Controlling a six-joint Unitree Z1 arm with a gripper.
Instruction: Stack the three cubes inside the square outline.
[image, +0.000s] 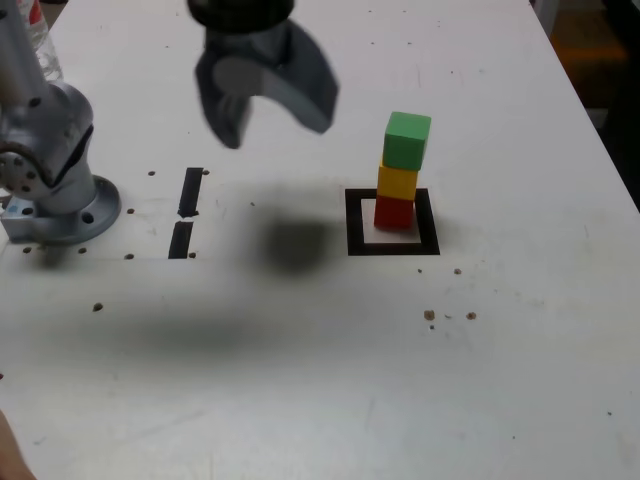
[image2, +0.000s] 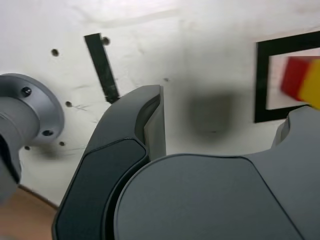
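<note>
Cubes are not in the hand (image: 268, 125): it hangs empty in the air with its jaws apart, above the white worktop (image: 320, 380). Its dark shadow (image: 293, 245) falls near two short black tape strips (image: 186, 212). Toward the exterior view's right, the square outline (image: 392, 221) holds a tower: red cube (image: 394, 212) at the bottom, yellow cube (image: 397, 181) in the middle, green cube (image: 407, 140) on top.
</note>
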